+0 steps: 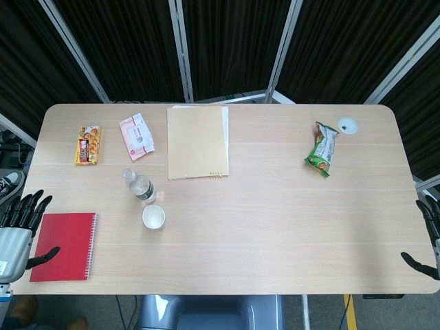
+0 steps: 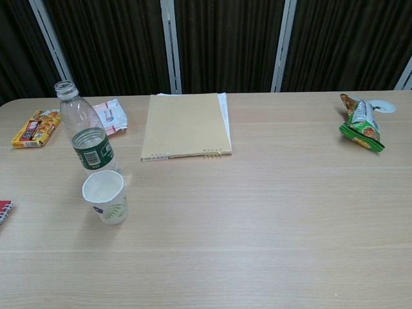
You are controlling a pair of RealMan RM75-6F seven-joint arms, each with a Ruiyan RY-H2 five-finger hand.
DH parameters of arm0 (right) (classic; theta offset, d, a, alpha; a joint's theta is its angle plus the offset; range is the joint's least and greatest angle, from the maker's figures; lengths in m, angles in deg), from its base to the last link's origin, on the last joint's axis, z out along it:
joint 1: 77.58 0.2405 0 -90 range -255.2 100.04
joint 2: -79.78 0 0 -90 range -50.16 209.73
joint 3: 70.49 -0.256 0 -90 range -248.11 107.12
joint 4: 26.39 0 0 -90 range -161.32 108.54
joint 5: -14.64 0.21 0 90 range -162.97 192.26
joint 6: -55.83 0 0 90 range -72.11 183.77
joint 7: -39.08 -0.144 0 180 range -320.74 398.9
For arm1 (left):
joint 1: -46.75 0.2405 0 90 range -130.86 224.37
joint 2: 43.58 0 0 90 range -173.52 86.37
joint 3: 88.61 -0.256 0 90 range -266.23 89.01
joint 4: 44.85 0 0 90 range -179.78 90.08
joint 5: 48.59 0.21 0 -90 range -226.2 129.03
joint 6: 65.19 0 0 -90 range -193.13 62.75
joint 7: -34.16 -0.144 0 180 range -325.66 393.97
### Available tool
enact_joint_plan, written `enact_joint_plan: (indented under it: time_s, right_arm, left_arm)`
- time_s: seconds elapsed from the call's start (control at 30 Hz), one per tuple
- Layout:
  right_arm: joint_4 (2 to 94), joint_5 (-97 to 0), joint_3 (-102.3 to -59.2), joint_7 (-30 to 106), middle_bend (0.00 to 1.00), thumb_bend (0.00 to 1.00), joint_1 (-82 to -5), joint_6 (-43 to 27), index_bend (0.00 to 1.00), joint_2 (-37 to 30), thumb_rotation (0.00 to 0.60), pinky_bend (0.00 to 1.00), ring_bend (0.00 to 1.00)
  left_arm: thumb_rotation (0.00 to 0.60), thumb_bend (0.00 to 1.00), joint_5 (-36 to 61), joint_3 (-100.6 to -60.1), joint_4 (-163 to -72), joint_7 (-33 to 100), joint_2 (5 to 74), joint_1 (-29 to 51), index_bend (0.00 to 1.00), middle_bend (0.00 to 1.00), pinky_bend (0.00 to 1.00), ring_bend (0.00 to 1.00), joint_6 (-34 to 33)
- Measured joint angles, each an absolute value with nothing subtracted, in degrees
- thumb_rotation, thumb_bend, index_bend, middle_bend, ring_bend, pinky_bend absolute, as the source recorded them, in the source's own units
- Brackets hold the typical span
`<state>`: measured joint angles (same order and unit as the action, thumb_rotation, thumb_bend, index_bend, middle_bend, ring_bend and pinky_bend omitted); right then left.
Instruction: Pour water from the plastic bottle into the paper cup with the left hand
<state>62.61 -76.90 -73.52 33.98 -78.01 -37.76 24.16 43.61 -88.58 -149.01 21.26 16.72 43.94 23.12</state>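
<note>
A clear plastic bottle with a green label and no cap stands upright left of the table's middle. Just in front of it stands a white paper cup, upright, with a leaf print. In the head view my left hand hangs off the table's left front corner, fingers spread and nothing in it, well left of the bottle. At the right edge my right hand shows only partly, fingers apart and holding nothing. Neither hand appears in the chest view.
A red spiral notebook lies by the left hand. Behind the bottle lie a tan folder, a pink wipes pack and a yellow snack pack. A green snack bag and a white disc lie at the far right.
</note>
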Motion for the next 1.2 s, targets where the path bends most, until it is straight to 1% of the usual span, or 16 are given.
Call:
enact_joint_plan:
  time_s: [0.3, 0.5, 0.63, 0.77, 0.9, 1.03, 1.2]
  right_arm:
    - [62.6, -77.0, -73.5, 33.3, 0.0, 0.0, -77.7, -37.3, 0.0, 24.1, 0.6, 0.0, 0.0]
    - [62.8, -76.2, -73.7, 33.1, 0.0, 0.0, -77.0, -35.7, 0.0, 24.0, 0.6, 0.0, 0.0]
    - [62.8, -75.2, -74.0, 34.1, 0.0, 0.0, -76.2, -33.9, 0.0, 23.6, 0.6, 0.0, 0.0]
    - [62.6, -73.2, -74.4, 35.3, 0.0, 0.0, -75.6, -32.0, 0.0, 23.1, 0.6, 0.0, 0.0]
    - [62.5, -71.8, -74.6, 36.2, 0.0, 0.0, -75.1, -30.4, 0.0, 22.6, 0.6, 0.0, 0.0]
    - [62.4, -71.2, -74.4, 37.5, 0.0, 0.0, -74.8, -29.2, 0.0, 22.2, 0.6, 0.0, 0.0]
    - [62.3, -70.5, -74.4, 38.3, 0.0, 0.0, -74.7, -28.8, 0.0, 21.8, 0.6, 0.0, 0.0]
  left_arm:
    - [0.6, 0.0, 43.1, -88.3, -148.0, 22.1, 16.9, 43.2, 0.0, 0.0, 0.0, 0.0, 21.9]
    - [0.6, 0.0, 41.9, -85.6, -143.6, 29.2, 19.2, 39.4, 0.0, 0.0, 0.0, 0.0, 18.5]
    - [0.6, 0.0, 39.5, -83.1, -138.3, 38.0, 22.6, 34.7, 0.0, 0.0, 0.0, 0.0, 12.4]
    - [0.6, 0.0, 36.5, -80.2, -129.4, 48.7, 28.6, 28.2, 0.0, 0.0, 0.0, 0.0, 4.1]
    - [0.6, 0.0, 33.3, -77.9, -121.5, 55.4, 34.9, 23.2, 0.0, 0.0, 0.0, 0.0, -1.9]
    - [0.6, 0.0, 31.3, -77.2, -115.8, 58.3, 39.3, 20.4, 0.0, 0.0, 0.0, 0.0, -5.5]
    - [0.6, 0.0, 30.3, -77.6, -109.5, 60.5, 43.6, 18.2, 0.0, 0.0, 0.0, 0.0, -8.8]
